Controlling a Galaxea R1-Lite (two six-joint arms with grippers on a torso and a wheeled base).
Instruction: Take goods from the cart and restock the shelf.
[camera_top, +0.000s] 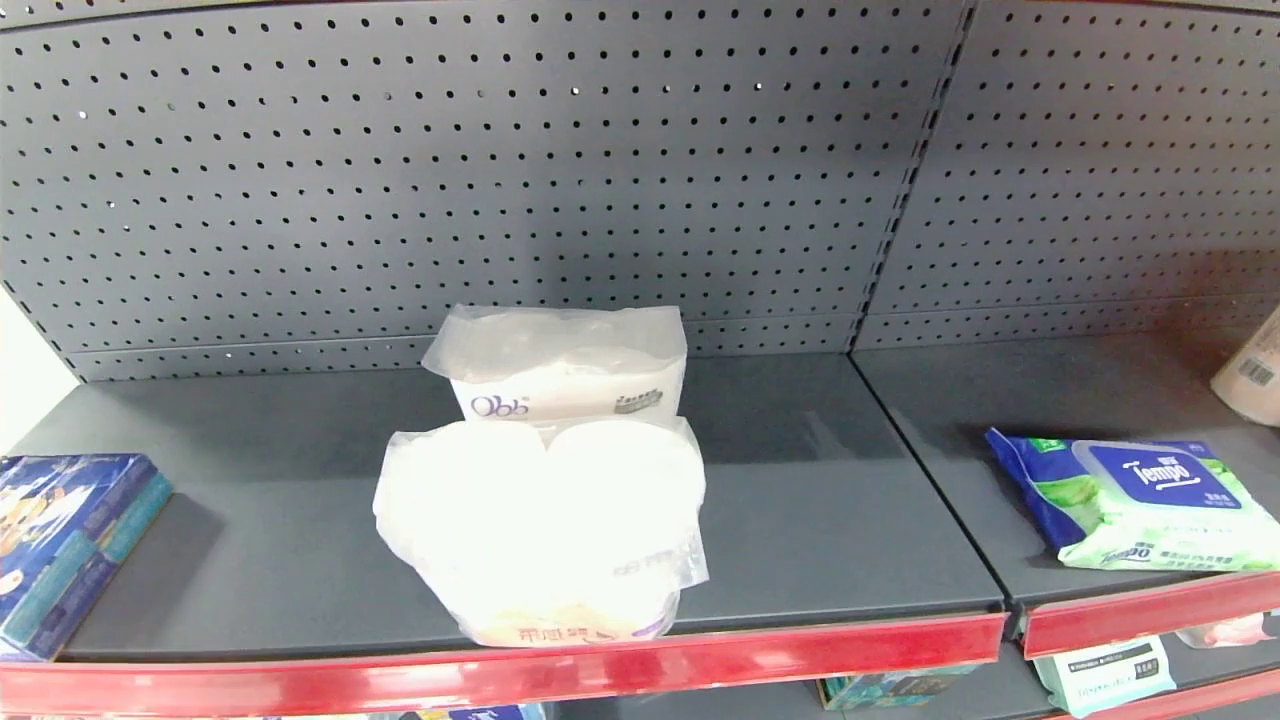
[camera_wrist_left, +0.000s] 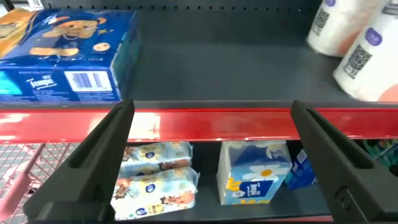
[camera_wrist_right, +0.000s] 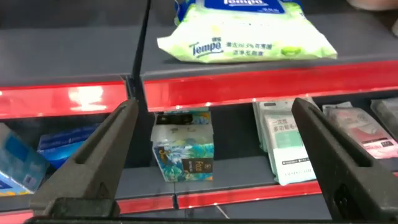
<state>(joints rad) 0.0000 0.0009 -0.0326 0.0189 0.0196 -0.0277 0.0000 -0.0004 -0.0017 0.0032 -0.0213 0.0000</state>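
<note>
Two clear-wrapped packs of white paper rolls stand mid-shelf, the front pack at the red shelf edge and the rear pack right behind it. My left gripper is open and holds nothing. It sits just in front of the red edge, between a blue tissue pack and a roll pack on the shelf board. My right gripper is open and holds nothing, facing the red edge below a green wet-wipes pack.
The blue tissue pack lies at the shelf's left end, the wet wipes on the right section, a roll at far right. The lower shelf holds tissue packs, a box and wipes. Pink wire mesh shows low beside my left gripper.
</note>
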